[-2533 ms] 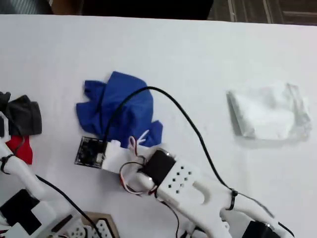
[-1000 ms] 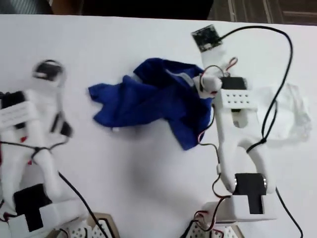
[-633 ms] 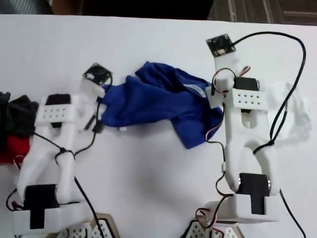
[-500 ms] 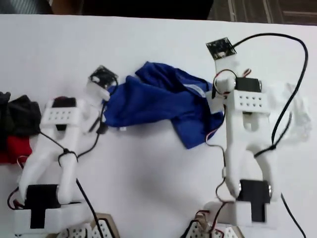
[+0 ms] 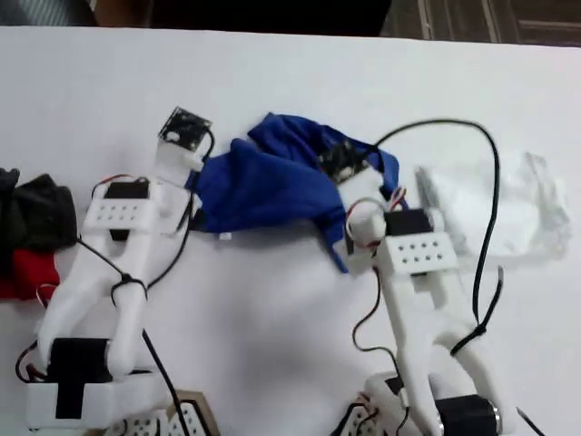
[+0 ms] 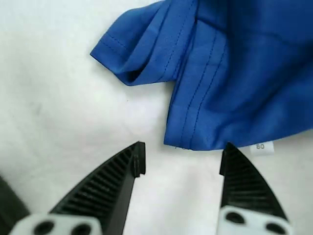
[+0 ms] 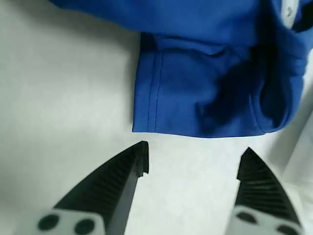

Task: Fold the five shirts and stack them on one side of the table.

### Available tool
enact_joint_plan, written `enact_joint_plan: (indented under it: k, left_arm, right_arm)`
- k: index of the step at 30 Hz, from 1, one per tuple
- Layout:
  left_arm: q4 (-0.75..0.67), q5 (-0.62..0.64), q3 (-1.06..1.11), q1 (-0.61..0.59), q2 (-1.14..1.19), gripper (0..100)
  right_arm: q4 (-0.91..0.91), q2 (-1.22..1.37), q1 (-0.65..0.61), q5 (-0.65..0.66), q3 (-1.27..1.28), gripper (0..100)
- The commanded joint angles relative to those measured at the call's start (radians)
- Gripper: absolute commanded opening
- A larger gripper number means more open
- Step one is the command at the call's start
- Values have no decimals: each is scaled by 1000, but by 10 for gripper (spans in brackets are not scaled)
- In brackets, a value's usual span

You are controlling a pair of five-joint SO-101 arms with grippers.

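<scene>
1. The blue shirt (image 5: 272, 177) lies crumpled and unfolded around the middle of the white worktop (image 5: 272, 82), a little closer to the far edge than to the near one. One flap trails toward the near edge.
2. A white shirt (image 5: 495, 213) lies folded flat near the right edge of the worktop, just beside the blue shirt and apart from it.
3. A dark grey shirt (image 5: 41, 213) sits bunched at the left edge. A red shirt (image 5: 27, 272) touches it on the side toward the near edge.
4. The left arm (image 5: 118, 245) stands at the blue shirt's left end.
5. The left fingers (image 6: 112, 181) are spread wide with nothing between them. They are over bare worktop, with their tips just short of the shirt's stitched hem. A small white label (image 6: 259, 146) sticks out from under that hem by one tip, and a folded cuff lies a little beyond.
6. The right arm (image 5: 418, 272) reaches in from the near edge, between the blue shirt's trailing flap and the white shirt. Its black cable (image 5: 490, 209) arcs above the white shirt.
7. The right fingers (image 7: 112, 186) are also wide apart and hold nothing. They are over bare worktop, and a double-stitched blue hem lies just past their tips without touching them.
</scene>
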Motion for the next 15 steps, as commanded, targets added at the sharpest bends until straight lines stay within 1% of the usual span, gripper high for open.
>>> enact_joint_plan:
  k: [1, 5, 7, 10, 15]
  left_arm:
    - [-17, 9, 1, -14, -41, 264]
    - [-31, 9, 1, -68, -41, 264]
    - [-28, 9, 1, -98, -41, 264]
    - [-21, 9, 1, -147, -41, 264]
    - [-21, 9, 1, -218, -41, 264]
  right_arm:
    - [-64, -42, -54, 11, 63, 293]
    - [-73, -48, -180, 11, 95, 293]
    - [-87, -42, -217, 6, 94, 293]
    - [-110, -41, -208, 9, 95, 293]
    - [-104, -41, -136, 6, 106, 292]
